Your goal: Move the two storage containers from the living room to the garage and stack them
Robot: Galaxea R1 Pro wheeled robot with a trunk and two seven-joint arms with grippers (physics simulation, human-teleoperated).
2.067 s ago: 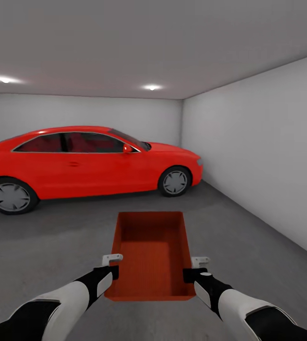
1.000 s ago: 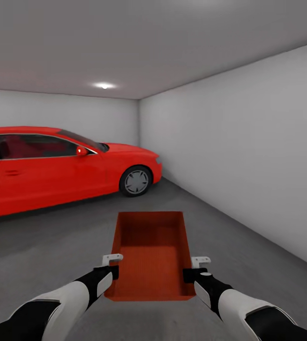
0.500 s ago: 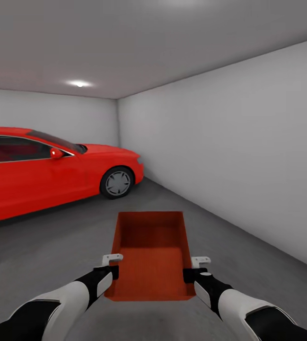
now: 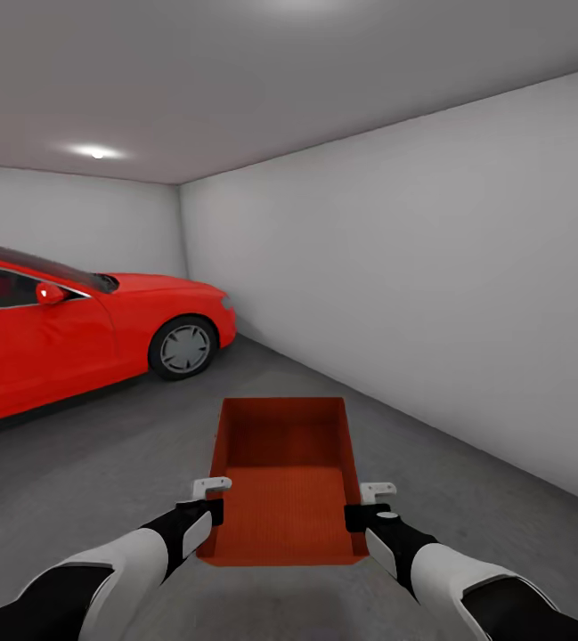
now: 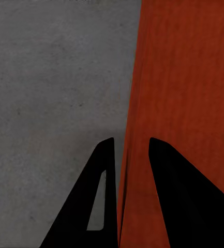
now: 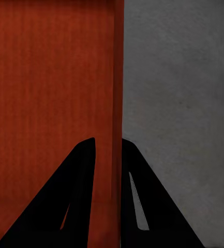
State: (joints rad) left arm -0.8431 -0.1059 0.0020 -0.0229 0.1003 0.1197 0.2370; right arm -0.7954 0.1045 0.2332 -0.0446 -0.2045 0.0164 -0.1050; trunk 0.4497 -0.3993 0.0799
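garage [image 4: 467,267]: plain pale grey walls and ceiling are seen in the head view; one ceiling light [image 4: 97,152] is lit at upper left.
floor [image 4: 101,463]: dark grey mottled concrete; it is seen beside the bin in both wrist views too.
car [image 4: 75,329]: red, parked at the left by the far wall, its front end and one wheel in view; well apart from the bin.
storage container [image 4: 284,485]: one orange-red open bin, empty, held level above the floor ahead of the robot, long axis pointing away; it is gripped at both long side walls near the near end.
left gripper [image 5: 127,150]: jaws are clamped on the bin's left wall, one finger inside, one outside.
right gripper [image 6: 108,147]: jaws are clamped on the bin's right wall, one finger inside, one outside.
arms: both are extended forward, roughly symmetrical, either side of the bin.
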